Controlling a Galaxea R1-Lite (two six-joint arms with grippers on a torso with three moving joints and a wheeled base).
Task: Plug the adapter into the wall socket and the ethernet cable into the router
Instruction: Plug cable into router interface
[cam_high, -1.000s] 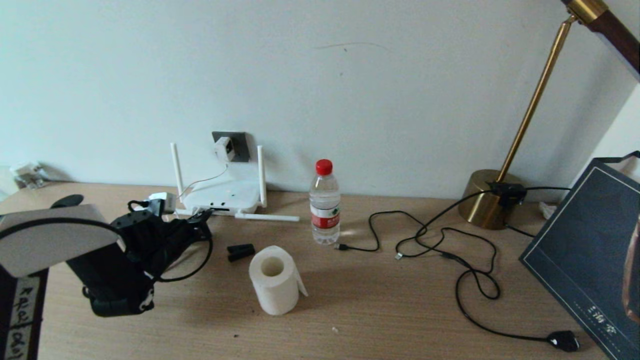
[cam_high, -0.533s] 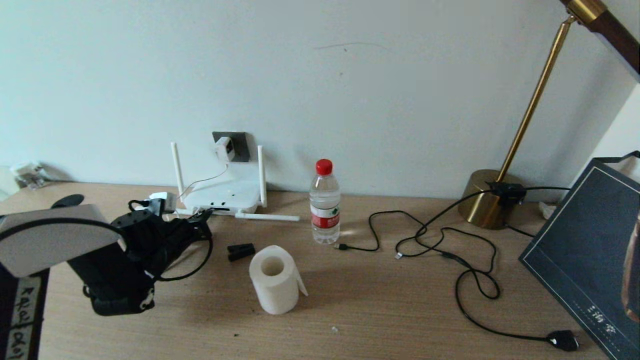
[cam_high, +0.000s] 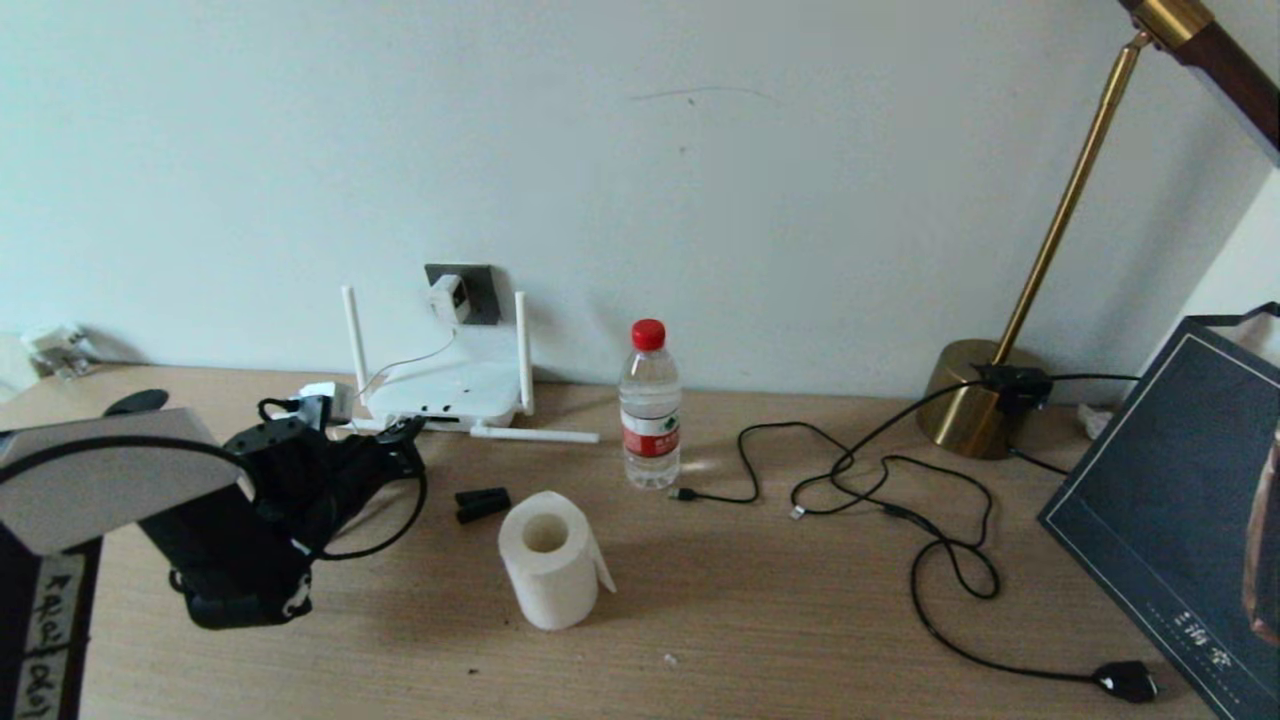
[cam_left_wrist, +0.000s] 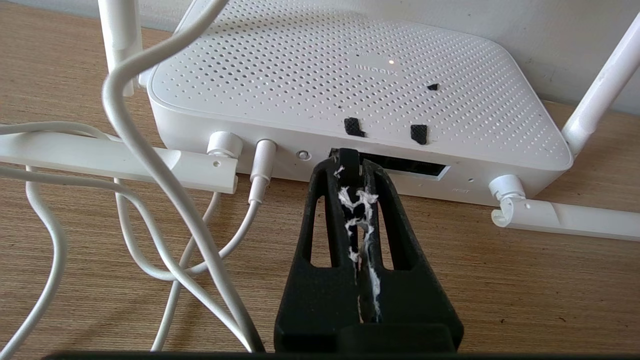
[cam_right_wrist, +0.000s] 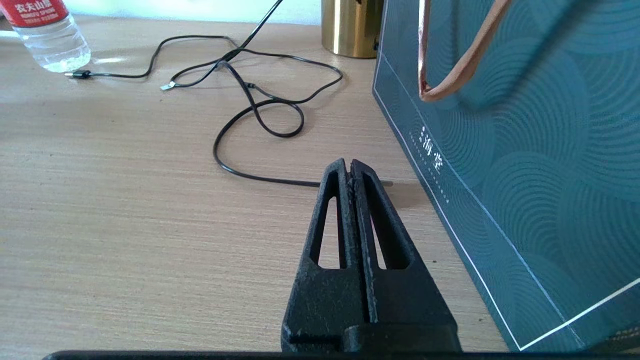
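Observation:
The white router (cam_high: 450, 392) lies against the wall below the dark grey wall socket (cam_high: 482, 284). The white adapter (cam_high: 447, 297) sits in that socket, and its thin cord hangs down to the router. My left gripper (cam_high: 405, 433) is at the router's port edge, shut on the black boot of the ethernet cable (cam_high: 395, 535). In the left wrist view the left gripper (cam_left_wrist: 348, 167) holds the boot (cam_left_wrist: 348, 157) right at the left end of the router's (cam_left_wrist: 350, 75) dark port strip (cam_left_wrist: 415, 169). The clear tip is hidden. My right gripper (cam_right_wrist: 348, 165) hangs shut and empty over the table.
A black clip block (cam_high: 481, 503), a paper roll (cam_high: 548, 570) and a water bottle (cam_high: 649, 410) stand right of the router. Thin black cables (cam_high: 870, 480) sprawl toward the brass lamp base (cam_high: 975, 400). A dark bag (cam_high: 1180, 500) stands at the far right. White cords (cam_left_wrist: 150, 150) loop beside the left gripper.
Hardly anything differs: my left arm has shifted by a hair at the router's port edge, still shut on the cable. The rest of the table is unchanged.

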